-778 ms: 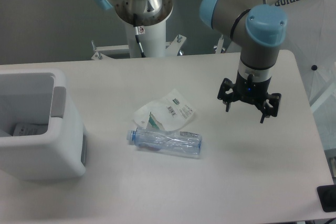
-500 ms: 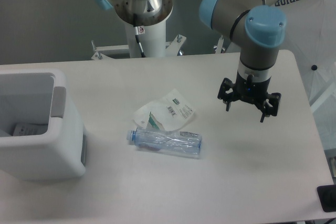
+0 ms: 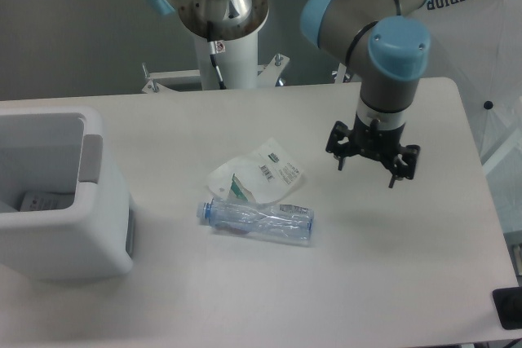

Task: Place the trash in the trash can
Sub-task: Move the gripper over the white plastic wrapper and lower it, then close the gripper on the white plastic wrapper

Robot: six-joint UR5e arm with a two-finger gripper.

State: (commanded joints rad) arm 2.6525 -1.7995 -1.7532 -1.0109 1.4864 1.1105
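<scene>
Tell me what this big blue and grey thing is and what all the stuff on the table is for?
That is a robot arm. At its end is a gripper, a claw with two fingers, open and holding nothing, hanging above the table. The picture comes from one camera fixed high up in front, looking down. On the table lie two bits of trash: a crumpled white wrapper and, right beside it, a squashed clear bottle with a blue cap. At the left stands a big white trash can, with something already lying inside. The arm's job is to pick up the trash and drop it in the can. Neither piece has been picked up yet.
</scene>
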